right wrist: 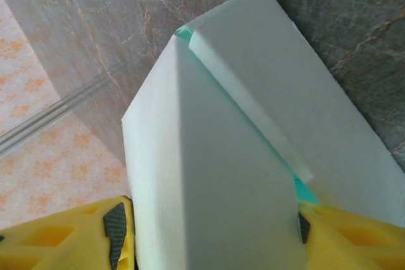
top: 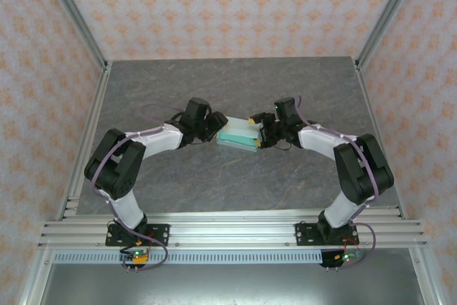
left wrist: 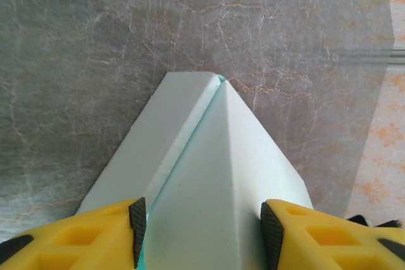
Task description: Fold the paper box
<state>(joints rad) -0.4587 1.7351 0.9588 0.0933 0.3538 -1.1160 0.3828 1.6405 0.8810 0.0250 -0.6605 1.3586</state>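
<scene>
The paper box [top: 238, 136] is pale mint-green card, partly folded, and rests on the grey table between my two grippers. My left gripper [top: 218, 128] is part open at its left end. In the left wrist view the box [left wrist: 209, 175] rises as a folded ridge between the yellow fingers, and the left gripper [left wrist: 202, 232] has both black pads apart over the card. My right gripper [top: 258, 136] is open around the opposite end. In the right wrist view the box [right wrist: 215, 156] fills the gap of the right gripper [right wrist: 209, 235], with a loose flap [right wrist: 297, 105] lying to the right over a darker teal inner face.
The grey marbled table [top: 178, 91] is walled by aluminium posts [top: 71, 12] and patterned orange panels. The rails [top: 228, 230] at the near edge carry both arm bases.
</scene>
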